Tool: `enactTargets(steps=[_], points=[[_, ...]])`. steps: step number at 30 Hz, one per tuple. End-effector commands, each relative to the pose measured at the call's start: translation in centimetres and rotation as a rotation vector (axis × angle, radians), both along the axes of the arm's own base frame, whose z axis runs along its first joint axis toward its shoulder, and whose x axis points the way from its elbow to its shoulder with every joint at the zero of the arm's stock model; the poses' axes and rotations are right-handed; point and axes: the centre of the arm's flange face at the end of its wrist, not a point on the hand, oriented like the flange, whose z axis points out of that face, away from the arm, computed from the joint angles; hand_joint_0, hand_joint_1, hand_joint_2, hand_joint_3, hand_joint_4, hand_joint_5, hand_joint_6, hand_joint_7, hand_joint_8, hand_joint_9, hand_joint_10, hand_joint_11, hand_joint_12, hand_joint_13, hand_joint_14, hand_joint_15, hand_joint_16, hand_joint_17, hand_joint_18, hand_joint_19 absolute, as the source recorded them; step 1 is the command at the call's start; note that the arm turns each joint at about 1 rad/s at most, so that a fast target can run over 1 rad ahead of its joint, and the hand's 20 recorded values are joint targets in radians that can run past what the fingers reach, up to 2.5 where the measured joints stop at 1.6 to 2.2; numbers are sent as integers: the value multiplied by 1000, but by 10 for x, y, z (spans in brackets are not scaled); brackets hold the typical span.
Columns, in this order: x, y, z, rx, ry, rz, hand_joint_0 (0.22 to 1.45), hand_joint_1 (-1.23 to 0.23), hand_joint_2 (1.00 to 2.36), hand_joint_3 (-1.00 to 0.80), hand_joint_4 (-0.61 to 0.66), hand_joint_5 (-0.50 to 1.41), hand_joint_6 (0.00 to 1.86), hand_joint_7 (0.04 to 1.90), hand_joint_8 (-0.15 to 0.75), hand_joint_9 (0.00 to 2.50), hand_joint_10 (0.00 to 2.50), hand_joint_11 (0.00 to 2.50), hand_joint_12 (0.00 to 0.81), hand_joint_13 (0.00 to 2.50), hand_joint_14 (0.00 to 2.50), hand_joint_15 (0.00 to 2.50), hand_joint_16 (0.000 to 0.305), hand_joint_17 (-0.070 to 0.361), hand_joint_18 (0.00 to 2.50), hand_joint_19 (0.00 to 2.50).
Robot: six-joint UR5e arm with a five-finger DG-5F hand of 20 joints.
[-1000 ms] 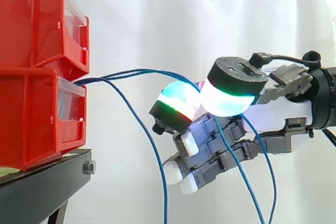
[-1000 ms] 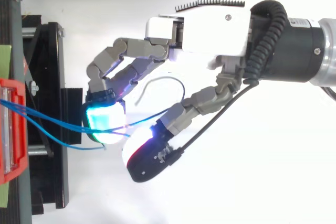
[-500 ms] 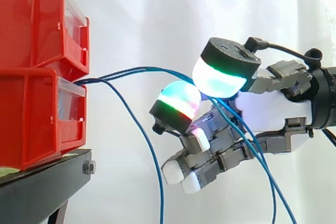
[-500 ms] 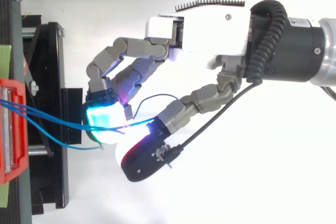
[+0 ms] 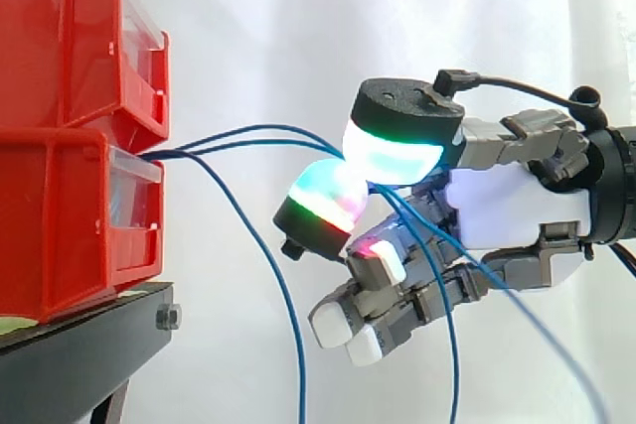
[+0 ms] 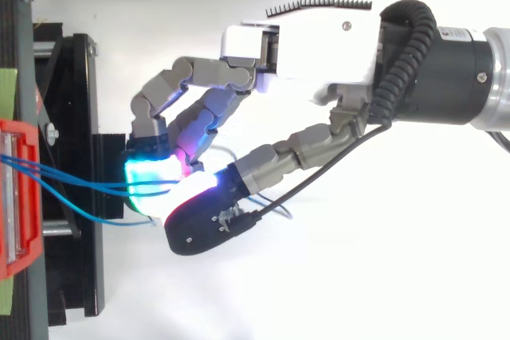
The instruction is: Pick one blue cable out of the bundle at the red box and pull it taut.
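- The robot's grey-and-white jointed hand (image 5: 517,211) comes in level from the right, and its lower digits are curled loosely under the palm with nothing in them.
- Its two upper fingers (image 5: 393,151) are closed to a pinch. The black-backed pad glowing green and white sits on a smaller cyan-and-red pad, touching or nearly so. Two thin blue cables (image 5: 248,134) run in between the pads and trail out below the palm.
- Both cables arc with some slack from the pinch to the lower red plastic bin (image 5: 70,215).
- A third blue cable (image 5: 273,295) leaves the same spot and hangs free, apart from the hand.
- That bin sits under a second red bin (image 5: 60,37) on a black counter (image 5: 79,345), with a white curtain (image 5: 298,17) behind.
- The step in hand looks like the grasp itself, close to finished, yet two strands seem caught where one is wanted.
- The next move probably calls for shedding one strand, then drawing straight back from the bin with a firm pinch until the slack goes.
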Motion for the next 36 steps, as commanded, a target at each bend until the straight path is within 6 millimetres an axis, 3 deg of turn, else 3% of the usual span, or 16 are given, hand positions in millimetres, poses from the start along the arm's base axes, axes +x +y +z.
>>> enactTargets(steps=[1, 7, 17, 24, 31, 36], points=[[0, 0, 0, 0, 0, 0, 537, -622, 1003, -173, 61, -92, 771, 965, 364, 1010, 9, 908, 434, 691, 15, 434, 67, 152, 590, 403], [0, 0, 0, 0, 0, 0, 514, -621, 1003, -217, 79, -86, 745, 996, 382, 1011, 9, 900, 447, 686, 15, 432, 71, 159, 596, 406], [0, 0, 0, 0, 0, 0, 426, -612, 1000, -500, 65, -95, 745, 1039, 353, 984, 14, 945, 408, 651, 17, 451, 63, 143, 537, 447], [0, 0, -1, -3, 2, 0, 453, -617, 1000, -500, 46, -95, 753, 1043, 342, 1004, 15, 972, 397, 662, 17, 456, 61, 136, 537, 448], [0, 0, -1, -3, 2, 0, 551, -544, 1009, -334, 46, -73, 723, 1043, 323, 1087, 17, 936, 376, 680, 19, 455, 56, 126, 540, 466], [0, 0, -1, -3, 2, 0, 571, -526, 1009, -248, 103, -40, 594, 1238, 342, 1116, 14, 906, 398, 704, 18, 444, 61, 138, 577, 452]])
